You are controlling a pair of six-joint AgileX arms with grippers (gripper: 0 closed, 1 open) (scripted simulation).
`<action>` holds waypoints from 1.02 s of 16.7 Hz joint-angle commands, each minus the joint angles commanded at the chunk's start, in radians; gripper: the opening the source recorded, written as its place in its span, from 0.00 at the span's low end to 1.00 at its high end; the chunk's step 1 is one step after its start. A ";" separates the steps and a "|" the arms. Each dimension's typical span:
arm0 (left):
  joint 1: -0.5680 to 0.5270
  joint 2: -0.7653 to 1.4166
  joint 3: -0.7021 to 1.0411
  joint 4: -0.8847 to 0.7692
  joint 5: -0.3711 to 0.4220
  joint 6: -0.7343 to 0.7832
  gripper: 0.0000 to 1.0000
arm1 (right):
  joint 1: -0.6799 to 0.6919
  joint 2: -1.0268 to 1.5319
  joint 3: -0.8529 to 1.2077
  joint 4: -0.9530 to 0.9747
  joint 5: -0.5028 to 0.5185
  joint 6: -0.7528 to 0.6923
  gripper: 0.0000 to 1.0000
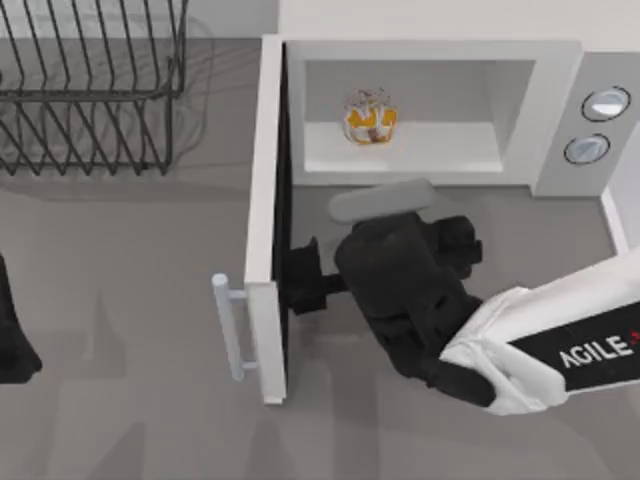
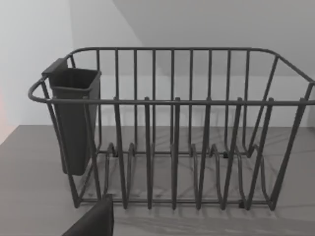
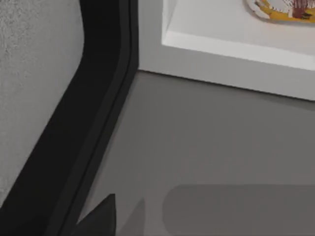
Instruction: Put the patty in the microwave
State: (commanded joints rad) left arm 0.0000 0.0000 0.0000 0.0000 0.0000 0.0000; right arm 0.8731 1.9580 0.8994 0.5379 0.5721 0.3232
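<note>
The patty (image 1: 370, 118), a small orange and pale lump, lies on the floor inside the white microwave (image 1: 560, 70). The microwave's door (image 1: 265, 200) stands swung out toward the table's front, its silver bar handle (image 1: 232, 330) on the outer side. My right gripper (image 1: 300, 278) is low in front of the cavity, right against the door's dark inner face and apart from the patty. In the right wrist view the patty (image 3: 285, 10) rests beyond the microwave's white sill (image 3: 221, 46), with the door's black inner edge (image 3: 83, 123) close by. My left arm (image 1: 12, 340) is parked at the table's left edge.
A dark wire rack (image 1: 90, 90) stands at the back left. In the left wrist view the rack (image 2: 172, 137) carries a dark cup (image 2: 74, 118) on one end. Two round knobs (image 1: 605, 103) sit on the microwave's right panel. Bare grey table lies left of the door.
</note>
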 joint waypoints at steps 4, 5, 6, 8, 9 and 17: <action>0.000 0.000 0.000 0.000 0.000 0.000 1.00 | 0.038 -0.064 0.021 -0.019 -0.009 -0.016 1.00; 0.000 0.000 0.000 0.000 0.000 0.000 1.00 | 0.046 -0.078 0.026 -0.033 -0.012 -0.019 1.00; 0.000 0.000 0.000 0.000 0.000 0.000 1.00 | 0.051 -0.092 0.031 -0.052 -0.015 -0.021 1.00; 0.000 0.000 0.000 0.000 0.000 0.000 1.00 | 0.056 -0.118 0.043 -0.100 -0.019 -0.021 1.00; 0.000 0.000 0.000 0.000 0.000 0.000 1.00 | 0.056 -0.129 0.049 -0.129 -0.021 -0.020 1.00; 0.000 0.000 0.000 0.000 0.000 0.000 1.00 | -0.008 -0.190 0.089 -0.383 -0.012 0.001 1.00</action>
State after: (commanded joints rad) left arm 0.0000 0.0000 0.0000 0.0000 0.0000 0.0000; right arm 0.8647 1.7677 0.9885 0.1552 0.5600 0.3246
